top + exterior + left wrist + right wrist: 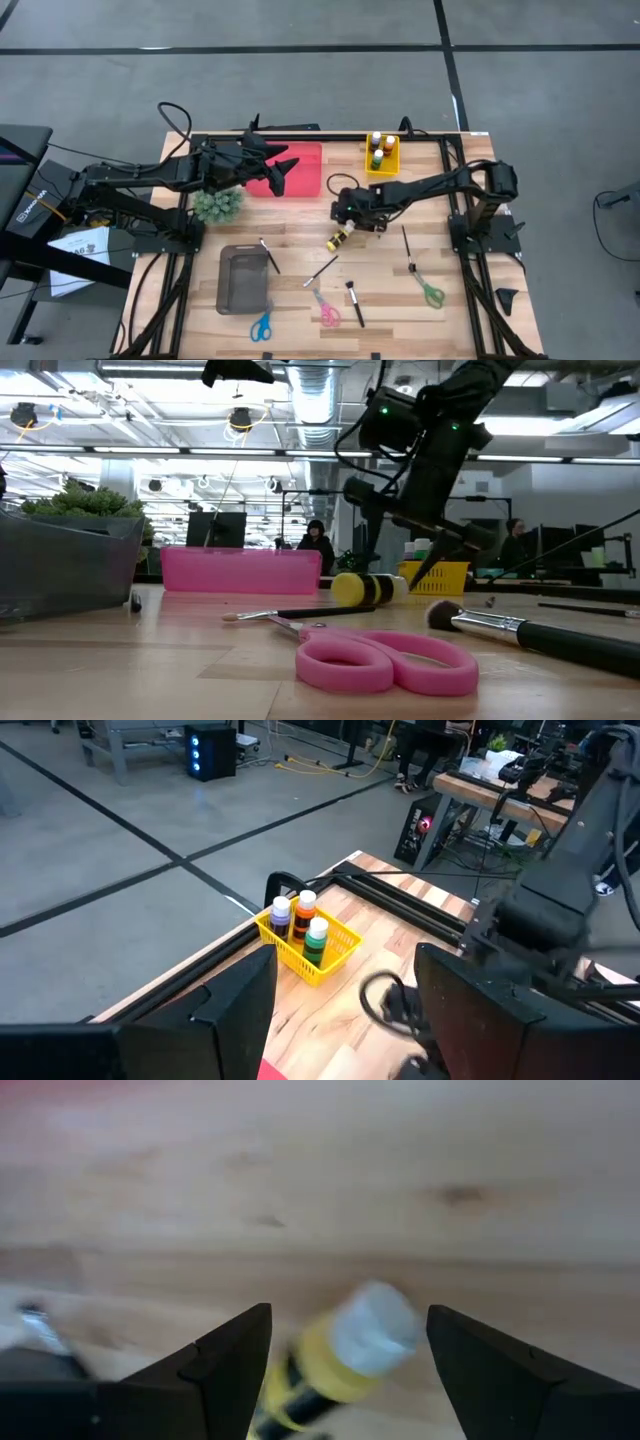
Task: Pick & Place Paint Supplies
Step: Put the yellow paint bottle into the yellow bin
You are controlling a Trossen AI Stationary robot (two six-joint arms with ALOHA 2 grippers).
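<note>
Seen from above, the right gripper (345, 208) reaches to mid-table, just above the yellow-and-black paint bottle (340, 238), which lies on its side on the wooden table (300, 310). The right wrist view alone shows the spread: both fingers (225, 1355) stand apart, the bottle's capped end between them, untouched. The left gripper (283, 166) hangs over the pink tray (305, 180), its fingers parted and holding nothing. The left wrist view adds the yellow basket (335, 945) at the table's far edge, with purple, orange and green bottles (315, 935) upright inside. Brushes (one a thin paintbrush (320, 270)), three scissors, a grey bin (243, 280) and a green tuft (218, 205) share the surface. The low view opens onto a lit workshop with people seated behind.
</note>
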